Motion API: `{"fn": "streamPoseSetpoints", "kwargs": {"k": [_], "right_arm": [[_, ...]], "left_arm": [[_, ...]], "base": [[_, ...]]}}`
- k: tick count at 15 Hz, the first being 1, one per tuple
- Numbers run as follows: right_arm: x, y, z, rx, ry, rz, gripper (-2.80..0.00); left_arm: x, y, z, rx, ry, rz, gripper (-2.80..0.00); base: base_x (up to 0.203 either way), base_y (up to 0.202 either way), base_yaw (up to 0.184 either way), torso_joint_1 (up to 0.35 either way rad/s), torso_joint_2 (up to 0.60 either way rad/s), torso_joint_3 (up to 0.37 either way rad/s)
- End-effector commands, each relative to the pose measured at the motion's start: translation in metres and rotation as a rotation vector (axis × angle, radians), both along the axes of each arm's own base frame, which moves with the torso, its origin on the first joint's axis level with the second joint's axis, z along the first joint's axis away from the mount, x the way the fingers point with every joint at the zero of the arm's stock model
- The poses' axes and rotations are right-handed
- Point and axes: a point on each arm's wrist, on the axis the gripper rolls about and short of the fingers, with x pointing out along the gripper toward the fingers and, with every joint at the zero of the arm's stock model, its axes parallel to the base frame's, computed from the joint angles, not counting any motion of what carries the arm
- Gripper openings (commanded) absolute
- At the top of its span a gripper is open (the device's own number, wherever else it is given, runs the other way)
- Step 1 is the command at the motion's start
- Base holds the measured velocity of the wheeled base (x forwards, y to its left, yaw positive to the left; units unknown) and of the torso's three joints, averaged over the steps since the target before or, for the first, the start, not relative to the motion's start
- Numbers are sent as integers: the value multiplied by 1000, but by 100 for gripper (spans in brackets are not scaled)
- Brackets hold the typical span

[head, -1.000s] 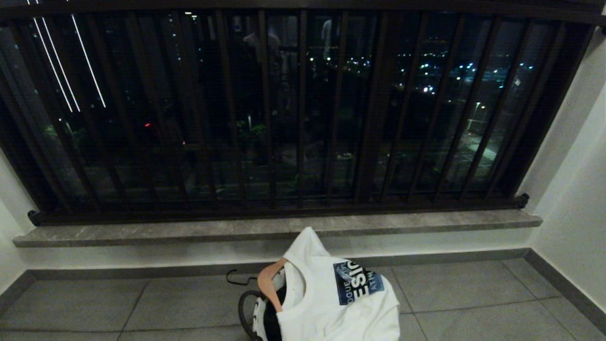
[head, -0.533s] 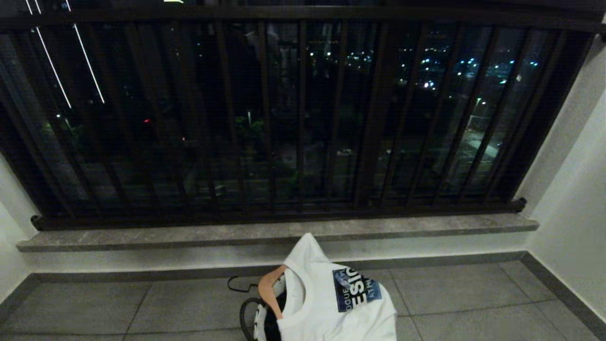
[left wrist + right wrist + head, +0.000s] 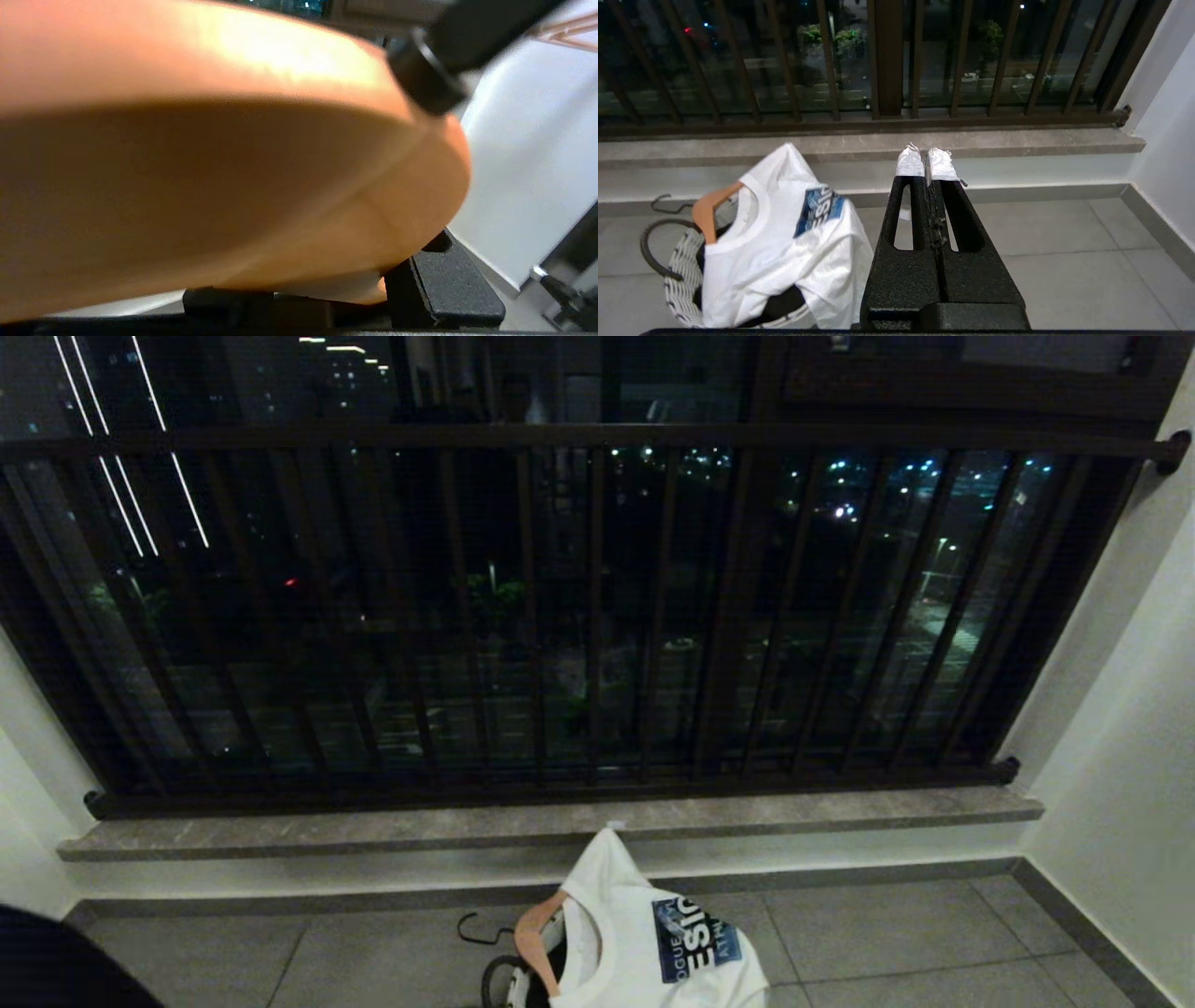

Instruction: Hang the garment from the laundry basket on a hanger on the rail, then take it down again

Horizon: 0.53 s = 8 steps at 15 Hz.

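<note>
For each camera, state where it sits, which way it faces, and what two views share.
Head view: high, looking down at window bars, T-shirt; no gripper shown.
Left wrist view: close against orange wood, by left gripper.
Right wrist view: behind shut right gripper, facing sill.
Shared: head and right wrist show T-shirt, laundry basket.

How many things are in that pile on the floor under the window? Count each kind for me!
White T-shirt: 1
Wooden hanger: 1
Laundry basket: 1
Total: 3
</note>
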Motion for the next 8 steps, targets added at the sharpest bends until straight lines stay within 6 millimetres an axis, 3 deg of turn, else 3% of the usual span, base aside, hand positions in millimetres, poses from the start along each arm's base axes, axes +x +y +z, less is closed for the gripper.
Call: {"fn": "streamPoseSetpoints", "kwargs": {"k": [1,8], "right_arm": [[0,0,0,0,-2,1,-280],[0,0,0,0,-2,1,-280]], "left_arm": [[9,-4,1,8,20,-2,-280],[15,-7,9,7,13,2,-280]], "base": [[0,0,0,159,-471,-315],[0,0,0,185,-494,-313]]}}
